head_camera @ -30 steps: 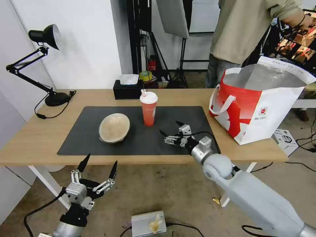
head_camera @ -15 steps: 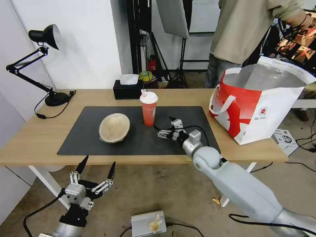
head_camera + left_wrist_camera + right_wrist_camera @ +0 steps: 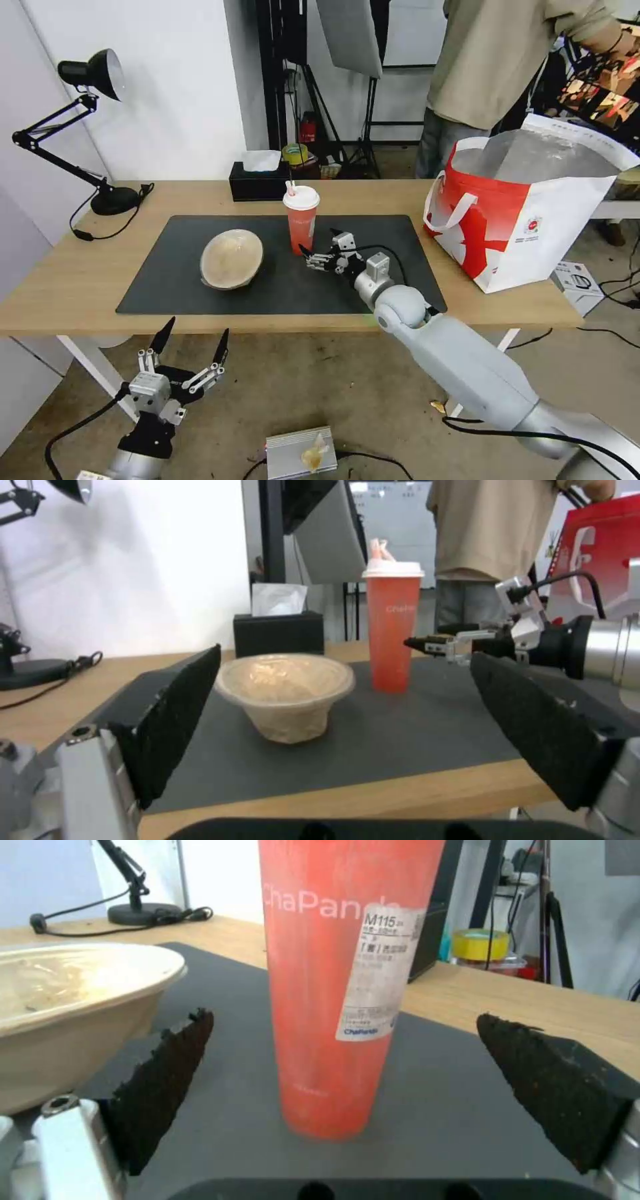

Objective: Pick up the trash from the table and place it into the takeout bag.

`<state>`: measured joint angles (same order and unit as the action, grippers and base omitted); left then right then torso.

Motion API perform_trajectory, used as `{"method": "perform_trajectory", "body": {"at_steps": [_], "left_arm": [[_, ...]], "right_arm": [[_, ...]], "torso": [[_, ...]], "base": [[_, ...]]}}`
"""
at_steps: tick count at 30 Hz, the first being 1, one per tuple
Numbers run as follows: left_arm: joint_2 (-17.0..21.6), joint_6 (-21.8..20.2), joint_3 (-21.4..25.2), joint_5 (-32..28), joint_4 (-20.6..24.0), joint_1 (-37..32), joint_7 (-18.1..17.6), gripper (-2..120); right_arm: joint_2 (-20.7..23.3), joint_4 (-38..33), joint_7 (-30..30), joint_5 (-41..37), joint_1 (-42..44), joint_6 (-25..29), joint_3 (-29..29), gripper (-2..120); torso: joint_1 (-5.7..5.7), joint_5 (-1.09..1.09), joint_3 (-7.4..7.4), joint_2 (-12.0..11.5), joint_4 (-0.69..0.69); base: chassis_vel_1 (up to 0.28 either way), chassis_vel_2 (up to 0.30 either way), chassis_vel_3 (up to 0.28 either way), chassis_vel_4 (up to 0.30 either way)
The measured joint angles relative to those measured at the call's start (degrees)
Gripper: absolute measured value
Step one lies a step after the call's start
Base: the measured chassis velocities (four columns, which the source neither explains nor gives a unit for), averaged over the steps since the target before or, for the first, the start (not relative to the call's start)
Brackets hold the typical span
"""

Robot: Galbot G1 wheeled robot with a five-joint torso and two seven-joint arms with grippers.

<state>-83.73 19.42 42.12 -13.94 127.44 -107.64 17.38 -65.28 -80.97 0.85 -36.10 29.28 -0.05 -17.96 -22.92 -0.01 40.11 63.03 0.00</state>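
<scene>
A red paper cup with a white lid stands upright on the dark grey mat of the table. My right gripper is open just beside the cup's base, its fingers apart and nothing between them. In the right wrist view the cup stands ahead between the two open fingers. A beige shallow bowl lies to the cup's left on the mat. The red-and-white takeout bag stands open at the table's right end. My left gripper hangs open in front of the table's front edge.
A black tissue box sits at the table's back edge behind the cup. A black desk lamp and its cable occupy the back left corner. A person stands behind the bag. A small white box lies on the floor at right.
My right gripper has moved left and farther in across the mat, from mid-mat to right beside the cup. The left gripper has barely shifted.
</scene>
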Motion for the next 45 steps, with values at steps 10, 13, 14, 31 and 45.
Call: {"method": "perform_trajectory", "body": {"at_steps": [10, 13, 14, 31, 45], "left_arm": [[0.35, 0.01, 0.2, -1.13, -1.23, 0.88, 0.21, 100], [0.55, 0.0, 0.25, -1.27, -1.49, 1.06, 0.23, 100], [0.63, 0.01, 0.27, -1.32, -1.61, 1.14, 0.23, 100], [0.86, -0.02, 1.02, -2.37, -2.63, 1.62, 0.61, 100], [0.61, -0.05, 1.03, -2.39, -2.94, 1.74, 0.79, 100]], "right_arm": [[-1.47, 2.88, 0.43, -1.23, -2.04, -0.78, -1.14, 100], [-2.0, 3.78, 0.41, -1.23, -2.64, -0.78, -1.41, 100], [-2.3, 4.25, 0.4, -1.22, -2.9, -0.78, -1.48, 100], [-6.33, 10.61, 0.25, 0.02, -4.76, 0.36, -1.3, 100], [-7.97, 13.43, -0.49, 0.83, -5.03, 1.1, -0.59, 100]], "torso": [[0.0, 0.0, 0.0, 0.0, 0.0], [0.0, 0.0, 0.0, 0.0, 0.0], [0.0, 0.01, 0.0, 0.0, 0.0], [0.0, 0.01, -0.01, 0.0, 0.0], [0.0, 0.0, 0.0, 0.0, 0.0]], "base": [[0.0, 0.0, 0.0, 0.0], [0.0, 0.0, 0.0, 0.0], [0.0, 0.0, 0.0, 0.0], [0.0, 0.0, 0.0, 0.0], [0.0, 0.0, 0.0, 0.0]]}}
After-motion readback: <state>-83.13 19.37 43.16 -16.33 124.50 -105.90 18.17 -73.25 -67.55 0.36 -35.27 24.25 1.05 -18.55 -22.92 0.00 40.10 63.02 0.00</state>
